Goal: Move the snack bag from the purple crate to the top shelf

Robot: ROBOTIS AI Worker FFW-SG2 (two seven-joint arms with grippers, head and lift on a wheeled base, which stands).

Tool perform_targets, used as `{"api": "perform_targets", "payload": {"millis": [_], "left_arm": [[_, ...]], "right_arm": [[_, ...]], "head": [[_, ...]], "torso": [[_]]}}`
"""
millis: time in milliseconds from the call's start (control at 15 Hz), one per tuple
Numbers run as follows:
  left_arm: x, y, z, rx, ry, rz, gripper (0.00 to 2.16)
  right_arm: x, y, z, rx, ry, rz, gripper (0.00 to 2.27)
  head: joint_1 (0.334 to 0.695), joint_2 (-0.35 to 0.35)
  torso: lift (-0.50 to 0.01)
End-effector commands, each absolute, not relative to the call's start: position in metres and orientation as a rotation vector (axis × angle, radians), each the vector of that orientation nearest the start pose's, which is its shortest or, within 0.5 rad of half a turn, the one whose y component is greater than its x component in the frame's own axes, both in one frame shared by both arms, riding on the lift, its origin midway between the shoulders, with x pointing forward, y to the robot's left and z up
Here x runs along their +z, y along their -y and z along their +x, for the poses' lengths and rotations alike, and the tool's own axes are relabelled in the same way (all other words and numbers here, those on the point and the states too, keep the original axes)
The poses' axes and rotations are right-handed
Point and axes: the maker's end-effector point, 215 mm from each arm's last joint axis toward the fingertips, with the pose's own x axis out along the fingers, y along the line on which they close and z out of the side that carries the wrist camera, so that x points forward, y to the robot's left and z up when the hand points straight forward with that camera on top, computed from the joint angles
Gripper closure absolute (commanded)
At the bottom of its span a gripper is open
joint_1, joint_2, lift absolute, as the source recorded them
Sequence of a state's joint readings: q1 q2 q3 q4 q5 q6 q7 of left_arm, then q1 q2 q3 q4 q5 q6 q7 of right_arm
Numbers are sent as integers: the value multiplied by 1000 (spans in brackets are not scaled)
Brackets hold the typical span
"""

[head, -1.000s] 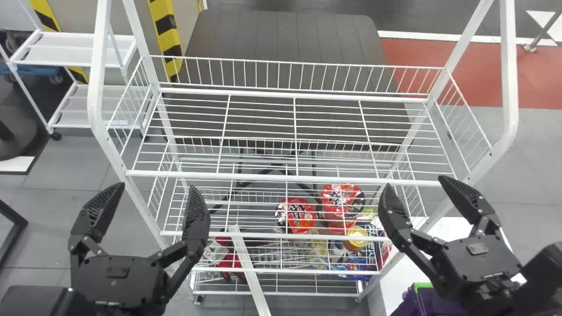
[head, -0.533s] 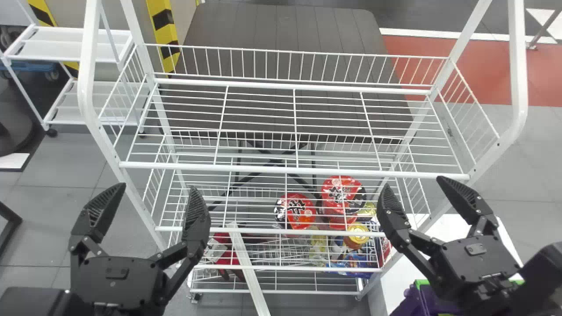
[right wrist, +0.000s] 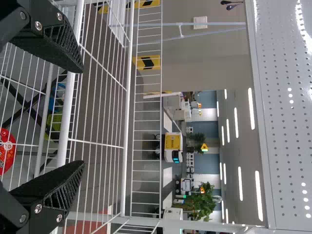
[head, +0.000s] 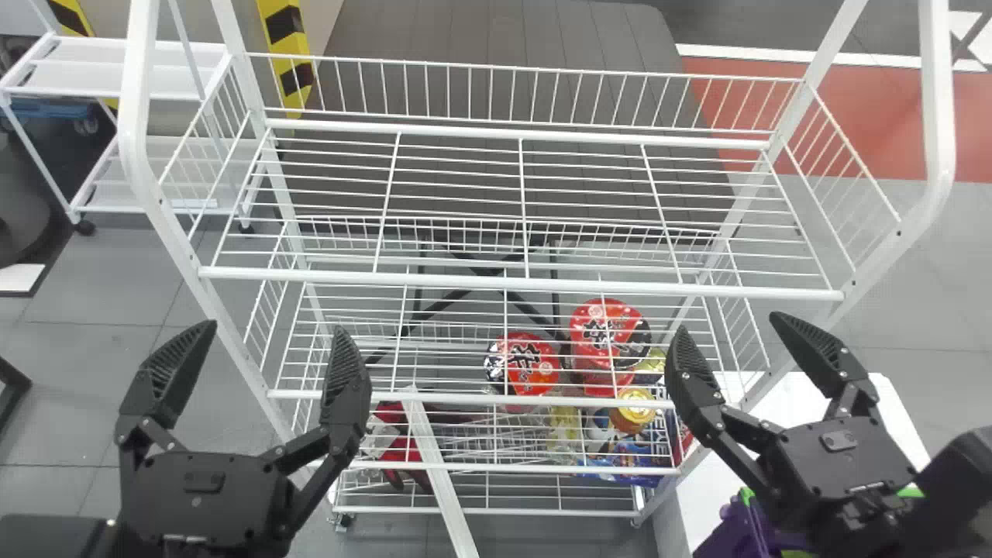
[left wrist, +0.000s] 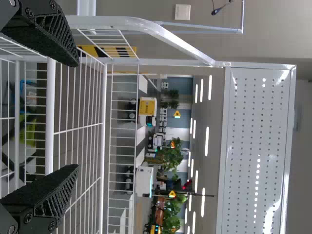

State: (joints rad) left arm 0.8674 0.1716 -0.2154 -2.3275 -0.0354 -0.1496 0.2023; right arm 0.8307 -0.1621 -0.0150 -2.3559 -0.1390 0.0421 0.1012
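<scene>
Nearest the camera, the right gripper (head: pixel 728 325) hangs with its two black fingers spread and nothing between them, in front of the rack's right corner; the left gripper (head: pixel 271 332) stands at the left corner, equally wide and holding nothing. Below the right wrist, the purple crate (head: pixel 740 528) pokes out beside a white stand (head: pixel 713 484). By the task, the snack bag should be inside it, but the arm covers most of the crate, so its exact place and lie cannot be told. I expect it to be light, soft and crackly, slippery on the outside, with contents that crush easily; a gentle pinch across its plump middle, or a gathered fold below the top seal, looks the safest hold. The crate's walls would crowd opened fingers. Farther in, the white front rail (head: pixel 519 284) bounds the top shelf (head: pixel 523 209), with a wire side guard (head: pixel 852 151) and a curved post (head: pixel 939 155) at the crate's end; the bag probably has to clear these, carried high and brought in over the front. Beneath, seen through the wires, are red round packs (head: pixel 525 363), a yellow-lidded tub (head: pixel 633 411) and a blue packet (head: pixel 632 459). Beyond the rack stretches a dark panelled surface (head: pixel 496 31).
</scene>
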Motion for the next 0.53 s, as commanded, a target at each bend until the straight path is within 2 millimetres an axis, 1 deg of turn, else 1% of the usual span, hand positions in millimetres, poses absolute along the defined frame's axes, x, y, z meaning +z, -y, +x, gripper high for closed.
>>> {"api": "perform_targets", "payload": {"millis": [0,133,200,467], "left_arm": [[-282,-162,333,-71,41,-31,63],[-281,-162,333,-72,44,-31,60],[-275,-162,332,-73,65,-35,60],[-274,-162,329,-73,70,-34,60]], "right_arm": [[-311,203,355,206,-95,16,167],[-311,202,355,207,-95,17,167],[-311,201,355,209,-95,16,167],[-312,201,354,213,-99,25,167]], "head": [[695,-68],[695,-69],[695,-69],[695,-66]], "torso": [[-119],[-126],[-131],[-146]]}}
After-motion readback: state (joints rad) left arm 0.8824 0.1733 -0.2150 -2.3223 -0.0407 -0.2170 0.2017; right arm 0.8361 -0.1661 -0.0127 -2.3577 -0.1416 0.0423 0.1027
